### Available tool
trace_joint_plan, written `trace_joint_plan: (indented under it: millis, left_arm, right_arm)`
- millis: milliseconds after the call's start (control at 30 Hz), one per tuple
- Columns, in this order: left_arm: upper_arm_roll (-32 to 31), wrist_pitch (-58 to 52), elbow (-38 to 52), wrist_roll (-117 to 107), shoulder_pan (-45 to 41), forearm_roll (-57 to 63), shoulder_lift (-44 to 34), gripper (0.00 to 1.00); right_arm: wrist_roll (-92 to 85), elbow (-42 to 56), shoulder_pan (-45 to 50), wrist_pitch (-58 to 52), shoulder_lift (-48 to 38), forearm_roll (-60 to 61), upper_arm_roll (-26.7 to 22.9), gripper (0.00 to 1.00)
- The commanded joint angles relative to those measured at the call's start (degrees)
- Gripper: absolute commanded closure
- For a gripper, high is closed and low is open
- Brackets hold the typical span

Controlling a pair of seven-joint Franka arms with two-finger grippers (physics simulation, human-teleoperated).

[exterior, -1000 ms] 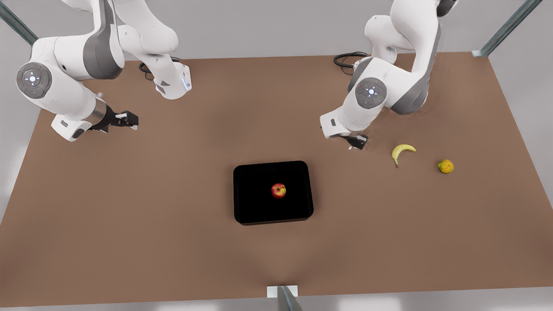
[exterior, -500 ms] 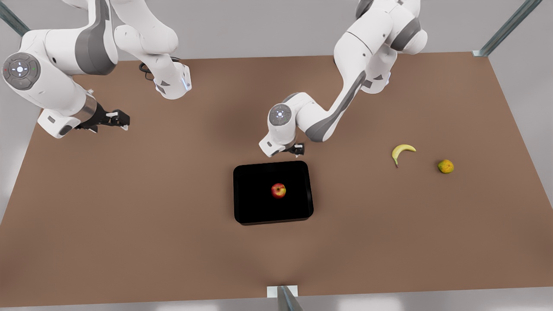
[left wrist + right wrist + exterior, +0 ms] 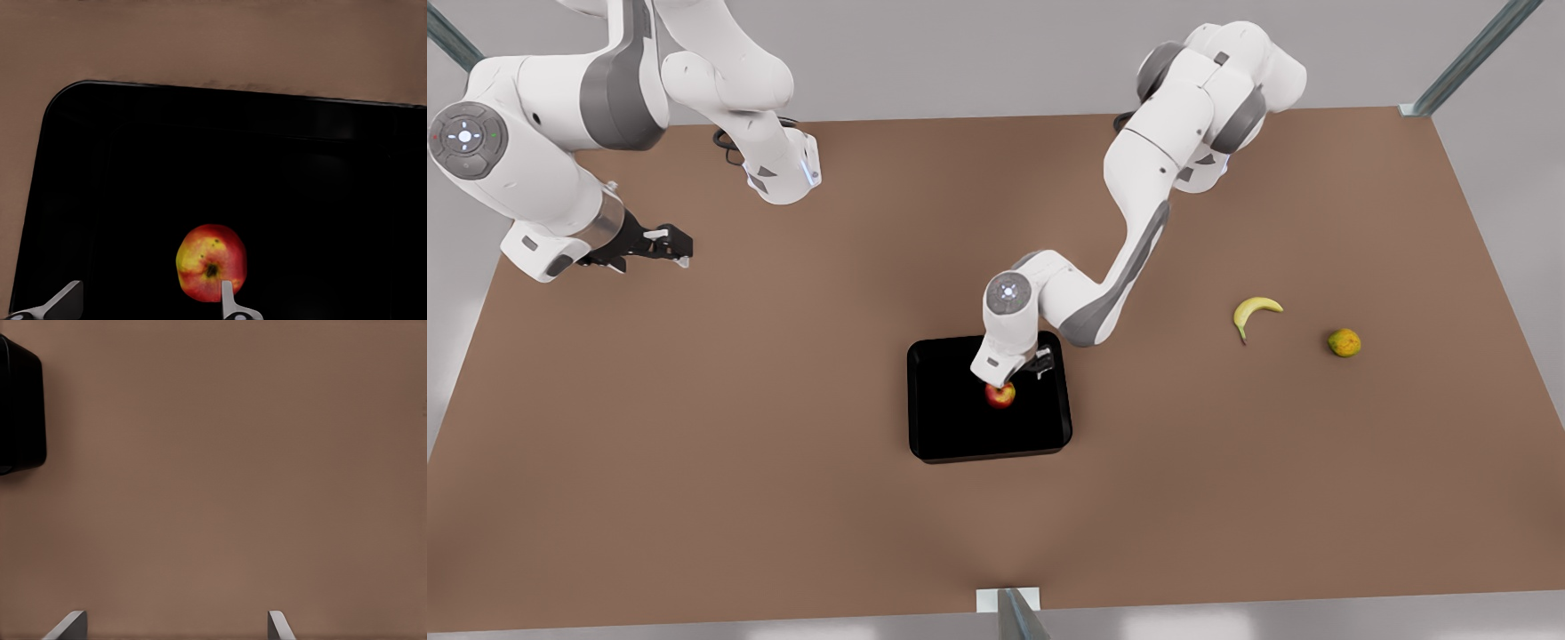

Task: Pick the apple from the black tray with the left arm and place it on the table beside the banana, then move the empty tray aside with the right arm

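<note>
The red apple (image 3: 1000,394) (image 3: 211,263) lies near the middle of the black tray (image 3: 938,427) (image 3: 133,167) at the table's (image 3: 738,462) centre. My left gripper (image 3: 1016,371) (image 3: 147,303) hangs open just above the apple; one fingertip (image 3: 227,297) overlaps the apple's edge and the other stands off to its side. The banana (image 3: 1256,312) lies on the table toward the front view's right. Toward the front view's left, my right gripper (image 3: 679,246) (image 3: 175,627) waits open above bare table, with a tray corner (image 3: 20,407) in its view.
A small yellow-green-orange roundish fruit (image 3: 1344,342) sits to the right of the banana. The arm bases and cables stand at the table's far edge. Metal frame posts rise at the corners and at the near edge's middle (image 3: 1009,613).
My left arm swung from beside the banana over to the tray and came down onto the apple. The right arm drew back slightly toward the front view's left.
</note>
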Motion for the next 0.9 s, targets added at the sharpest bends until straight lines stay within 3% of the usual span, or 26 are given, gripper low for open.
trace_joint_plan:
  millis: [0, 867]
  left_arm:
    - [-0.05, 2.33, 1.5, -4.98, -0.05, 0.19, 1.34, 0.0]
    - [0.56, 11.12, 0.8, 0.56, -1.81, 3.79, 8.55, 0.0]
  right_arm:
    - [-0.01, 0.03, -0.07, -0.06, -0.05, 0.05, -0.04, 0.0]
    - [-0.01, 0.03, 0.02, -0.06, 0.39, -0.21, 0.14, 0.0]
